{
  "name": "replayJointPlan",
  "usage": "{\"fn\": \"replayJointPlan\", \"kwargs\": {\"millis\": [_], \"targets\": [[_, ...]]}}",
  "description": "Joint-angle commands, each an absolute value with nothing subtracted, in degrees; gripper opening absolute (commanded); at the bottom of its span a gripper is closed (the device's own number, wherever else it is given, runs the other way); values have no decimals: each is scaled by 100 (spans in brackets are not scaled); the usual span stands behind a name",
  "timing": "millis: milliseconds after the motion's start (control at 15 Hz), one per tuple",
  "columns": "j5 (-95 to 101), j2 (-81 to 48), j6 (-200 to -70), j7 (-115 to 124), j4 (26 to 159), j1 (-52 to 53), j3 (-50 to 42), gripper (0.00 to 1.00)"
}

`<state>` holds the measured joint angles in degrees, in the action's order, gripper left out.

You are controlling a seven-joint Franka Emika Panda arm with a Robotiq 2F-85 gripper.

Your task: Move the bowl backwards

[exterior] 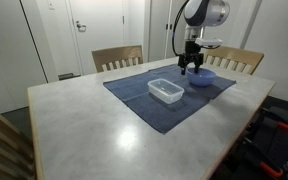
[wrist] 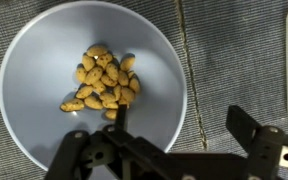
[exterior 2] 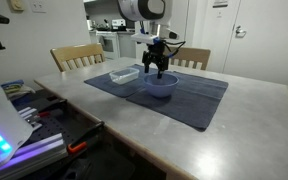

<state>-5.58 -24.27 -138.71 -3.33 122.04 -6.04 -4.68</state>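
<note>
Grip placement matters most here: the robot's gripper (wrist: 177, 115) hangs wide open, one finger inside the small round periwinkle-blue plastic bowl (wrist: 44, 60) and the other outside its rim, over the dark blue cloth mat (wrist: 224, 50). It should pinch the rim gently and keep the bowl level while sliding it back. Only the wrist view shows the tan nut-like pieces (wrist: 104, 82) inside. Both exterior views place the bowl on the mat, near the clear rectangular plastic container (exterior: 165, 91).
</note>
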Motion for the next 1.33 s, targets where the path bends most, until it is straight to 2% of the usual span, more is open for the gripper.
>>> {"fn": "replayJointPlan", "kwargs": {"millis": [0,267,333,400,1267], "targets": [[-882,-2569,-13103,-336,11950,-838,-369,100],[-1331,-2482,-12635,-263,12017,-963,-395,99],[-1405,-2478,-12618,-257,12018,-978,-396,95],[-1453,-2468,-12650,-256,12034,-975,-394,100],[-430,-2522,-13391,1432,12020,-294,-696,100]]}}
